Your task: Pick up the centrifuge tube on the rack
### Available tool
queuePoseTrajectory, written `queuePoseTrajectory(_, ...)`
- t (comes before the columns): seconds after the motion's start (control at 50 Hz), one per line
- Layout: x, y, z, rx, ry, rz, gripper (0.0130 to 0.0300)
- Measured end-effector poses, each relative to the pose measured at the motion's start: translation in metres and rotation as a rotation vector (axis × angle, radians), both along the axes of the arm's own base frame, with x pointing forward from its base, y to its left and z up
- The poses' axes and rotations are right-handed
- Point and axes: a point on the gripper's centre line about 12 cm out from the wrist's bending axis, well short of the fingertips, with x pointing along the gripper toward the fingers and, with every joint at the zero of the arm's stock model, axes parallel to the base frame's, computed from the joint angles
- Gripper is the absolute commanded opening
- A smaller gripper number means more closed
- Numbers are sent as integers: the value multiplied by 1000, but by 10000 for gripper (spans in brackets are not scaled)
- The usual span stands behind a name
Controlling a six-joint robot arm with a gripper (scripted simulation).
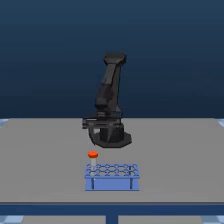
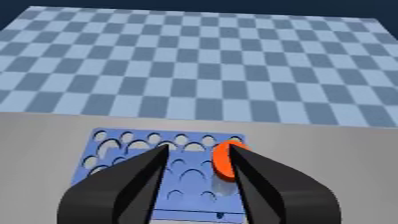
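Open gripper (image 2: 197, 165) over the rack (image 2: 115, 145) (centrifuge tube (image 2: 224, 160) beside one finger).

Item 1: centrifuge tube (image 1: 93, 158). Small, slim, whitish translucent body; round orange-red cap. Stands upright in an end hole of the rack, cap well above the rack top.

Item 2: rack (image 1: 112, 177). Low, rectangular, light blue; rows of round holes on top, open-legged sides. Rests flat on the grey worktop (image 1: 175, 160), near its front edge, roughly midway along it.
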Motion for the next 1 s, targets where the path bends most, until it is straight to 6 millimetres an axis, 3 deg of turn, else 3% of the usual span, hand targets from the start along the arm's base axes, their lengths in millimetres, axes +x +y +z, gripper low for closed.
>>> queuePoseTrajectory(0.48, 22, -22, 0, 8, 43, -28, 300)
queuePoseTrajectory(1.0, 26, -28, -2, 17, 53, -41, 300)
